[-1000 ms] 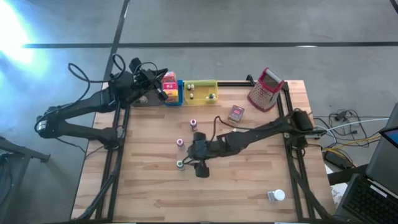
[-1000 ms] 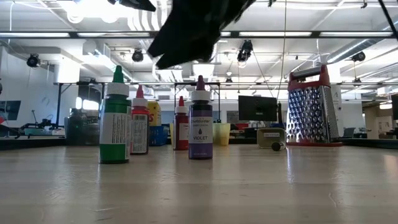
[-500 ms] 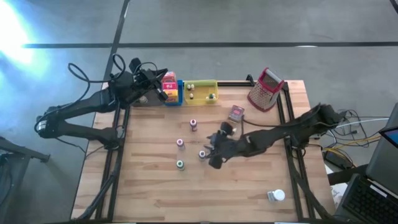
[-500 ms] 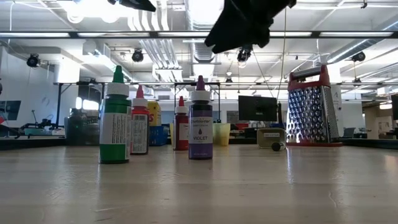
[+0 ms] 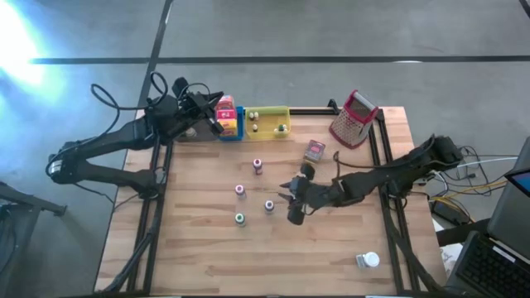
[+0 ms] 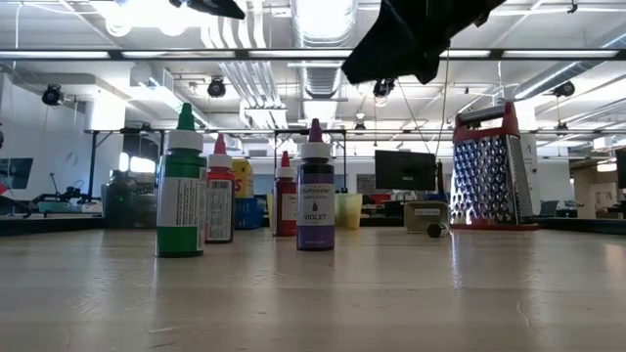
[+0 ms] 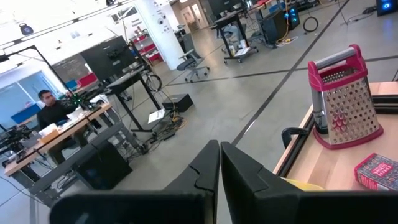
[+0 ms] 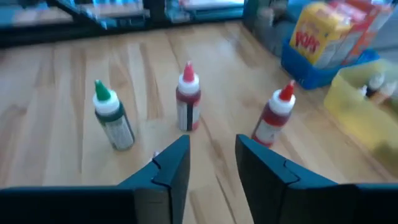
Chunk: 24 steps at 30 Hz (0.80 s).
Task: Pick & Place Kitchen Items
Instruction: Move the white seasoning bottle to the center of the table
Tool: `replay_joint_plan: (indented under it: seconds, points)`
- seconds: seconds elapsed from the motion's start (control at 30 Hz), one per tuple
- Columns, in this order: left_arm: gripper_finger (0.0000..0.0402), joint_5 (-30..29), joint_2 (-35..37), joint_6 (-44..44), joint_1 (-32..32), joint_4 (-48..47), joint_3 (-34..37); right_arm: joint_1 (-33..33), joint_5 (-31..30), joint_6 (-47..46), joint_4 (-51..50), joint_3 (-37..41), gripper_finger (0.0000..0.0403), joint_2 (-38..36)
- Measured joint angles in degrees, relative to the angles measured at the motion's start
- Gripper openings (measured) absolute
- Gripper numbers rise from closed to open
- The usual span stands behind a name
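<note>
- Mid-table stood four small bottles: green cap (image 5: 239,218), pink cap (image 5: 240,189), red cap (image 5: 257,164), violet bottle (image 5: 269,205), all upright, apart, easy to pinch.
- Right gripper (image 5: 291,199) hung just beside violet bottle, jaws narrow, holding nothing.
- Left gripper (image 5: 217,124) shut, parked by trays (image 5: 269,112) w/ yellow box (image 5: 225,111), probably waiting.

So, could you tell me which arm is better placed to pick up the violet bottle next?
Right. The right gripper hovers mid-table beside the violet bottle, empty. The left gripper is shut, parked by the blue tray at the far edge.
</note>
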State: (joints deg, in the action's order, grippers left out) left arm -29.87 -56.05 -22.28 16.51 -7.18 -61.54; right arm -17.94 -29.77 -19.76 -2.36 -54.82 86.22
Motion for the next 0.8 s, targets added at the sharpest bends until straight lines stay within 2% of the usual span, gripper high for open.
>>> replay_joint_plan:
  seconds: [0.2,0.43,0.67,0.8]
  points:
    - [0.0022,0.0,0.0,0.0,0.0,-0.5,0.0,-0.1,0.4,4.8,9.7,4.2,0.0099,-1.8]
    - [0.0022,0.0,0.0,0.0,0.0,-0.9,0.0,1.3,0.5,5.3,13.1,6.7,0.007,-2.0]
    - [0.0022,0.0,0.0,0.0,0.0,-1.2,0.0,3.9,8.5,6.9,17.0,7.1,0.005,-1.9]
    - [0.0022,0.0,0.0,0.0,0.0,-1.5,0.0,4.2,10.6,8.9,18.3,6.9,0.0047,-1.8]
